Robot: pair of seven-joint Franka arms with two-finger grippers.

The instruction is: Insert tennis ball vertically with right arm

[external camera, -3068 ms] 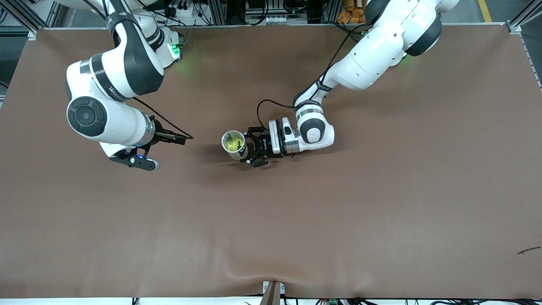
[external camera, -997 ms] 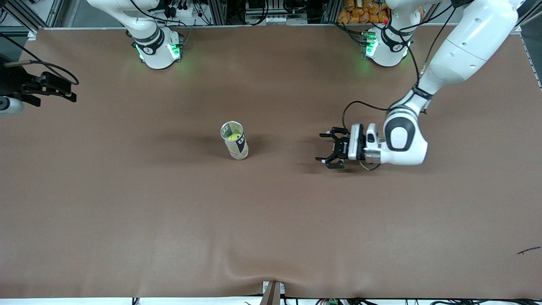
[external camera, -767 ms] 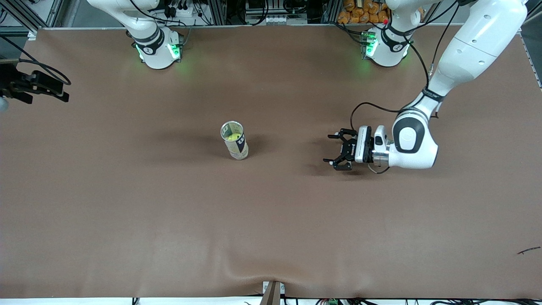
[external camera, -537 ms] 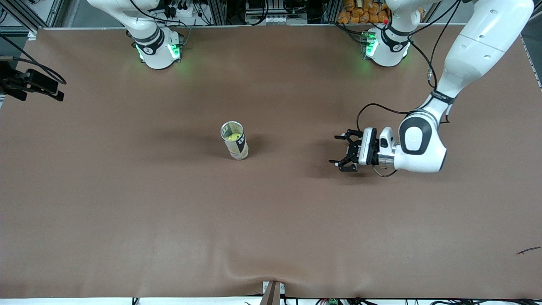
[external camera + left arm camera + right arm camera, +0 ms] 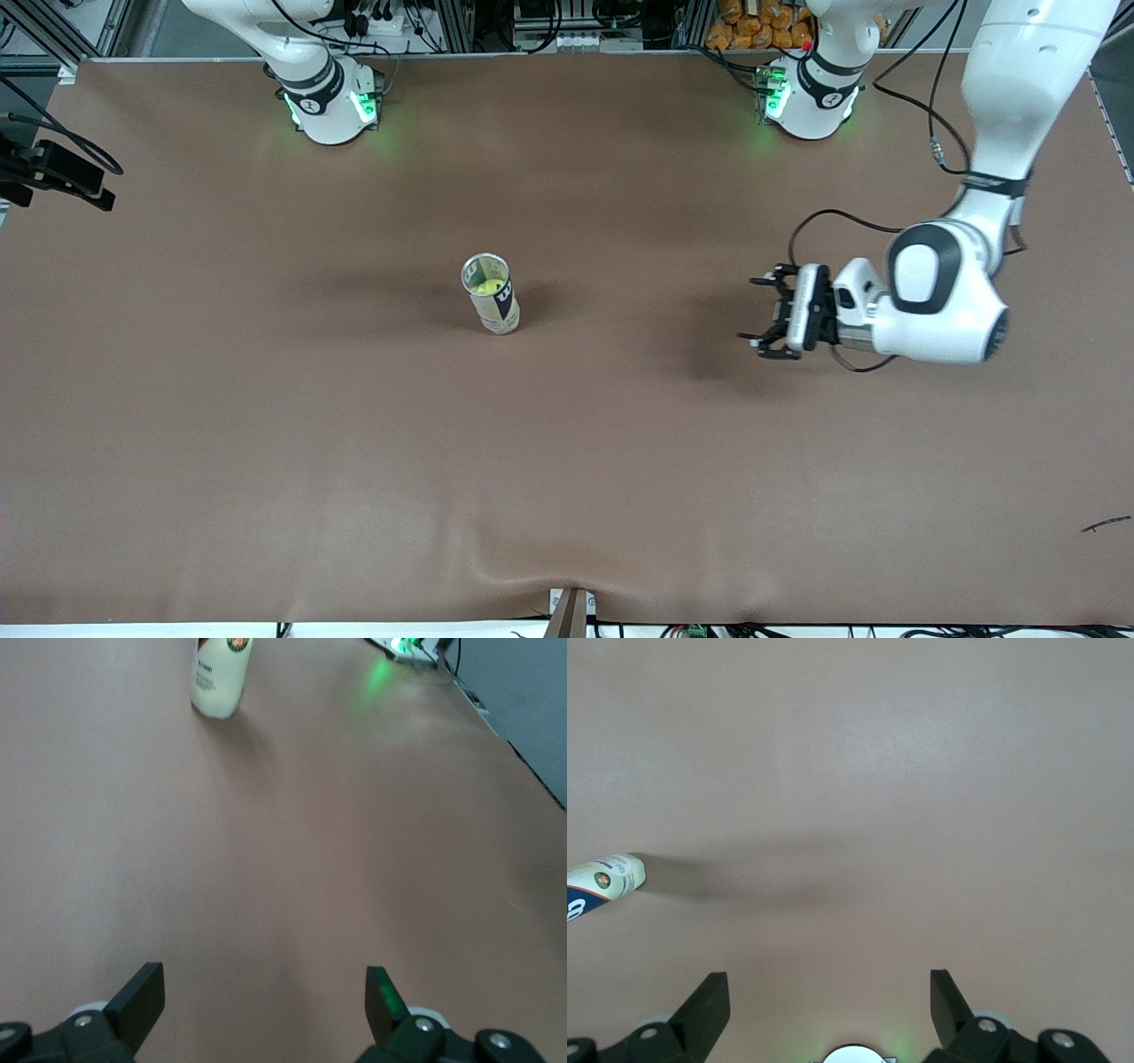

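A tennis-ball can (image 5: 490,294) stands upright near the middle of the brown table, open top up, with the yellow tennis ball (image 5: 483,286) down inside it. My left gripper (image 5: 764,319) hangs low over the table toward the left arm's end, well apart from the can, open and empty. The left wrist view shows its open fingers (image 5: 142,997) and the can (image 5: 217,678) far off. My right gripper (image 5: 830,1010) is open and empty over bare cloth, with the can (image 5: 598,879) at that view's edge. In the front view only a black part of the right hand (image 5: 55,173) shows.
The two arm bases (image 5: 328,102) (image 5: 802,93) glow green along the table's edge farthest from the front camera. The cloth has a fold (image 5: 532,567) near the front edge. A small dark scrap (image 5: 1106,525) lies near the front corner at the left arm's end.
The left gripper, still open, has drawn away from the can toward the left arm's end. The right hand slipped a little farther out of the front view. The can stayed put.
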